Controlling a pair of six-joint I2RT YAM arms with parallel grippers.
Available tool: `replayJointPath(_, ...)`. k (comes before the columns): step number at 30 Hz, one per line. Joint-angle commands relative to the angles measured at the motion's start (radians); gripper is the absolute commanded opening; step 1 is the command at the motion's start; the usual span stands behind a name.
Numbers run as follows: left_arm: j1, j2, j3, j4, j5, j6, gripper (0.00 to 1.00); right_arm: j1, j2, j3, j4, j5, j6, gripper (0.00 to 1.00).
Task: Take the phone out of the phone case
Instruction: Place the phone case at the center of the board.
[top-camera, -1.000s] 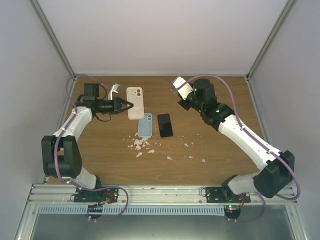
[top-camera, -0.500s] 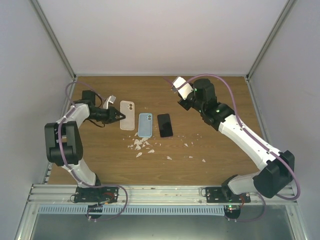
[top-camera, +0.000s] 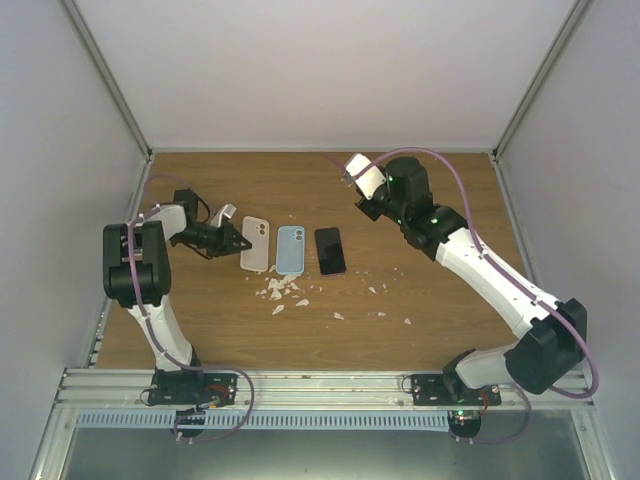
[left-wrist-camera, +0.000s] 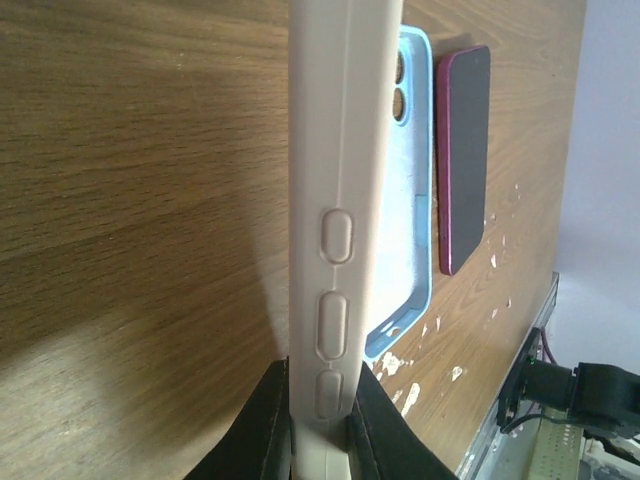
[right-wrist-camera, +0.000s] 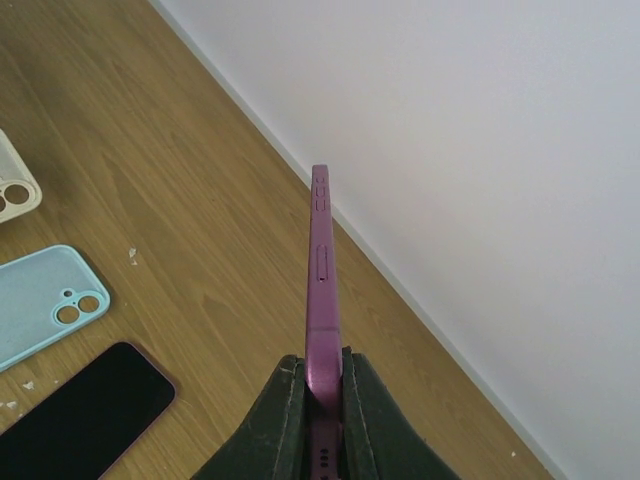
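Note:
My left gripper is shut on the lower edge of a beige phone case. The case is back side up at the left of the table, its button bumps facing the left wrist camera. My right gripper is shut on a purple phone and holds it edge-on in the air above the far middle of the table. The beige case's corner also shows in the right wrist view.
A light blue empty case lies flat beside the beige one. A second dark-screened phone lies to its right. White flakes are scattered on the wood. Walls enclose the table at the back and sides.
My left gripper has drawn back to the left and nearer with the beige case, lowering it beside the blue case. The right arm has not moved.

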Motion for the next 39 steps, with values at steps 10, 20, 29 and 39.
replayJointPath(10, -0.010, 0.095, 0.050, -0.005, -0.074, -0.015, 0.00, -0.013, 0.019, 0.022, 0.061, -0.004, 0.009, 0.00)
replayJointPath(20, -0.024, 0.089, 0.039, 0.013, -0.160, -0.057, 0.10, -0.012, 0.025, 0.025, 0.060, -0.008, 0.012, 0.00)
replayJointPath(29, -0.029, 0.035, 0.013, 0.033, -0.226, -0.079, 0.24, -0.013, 0.023, 0.025, 0.060, -0.016, 0.016, 0.00)
replayJointPath(39, -0.029, -0.081, -0.039, 0.065, -0.271, -0.099, 0.81, -0.012, 0.010, 0.034, 0.055, -0.022, 0.013, 0.01)
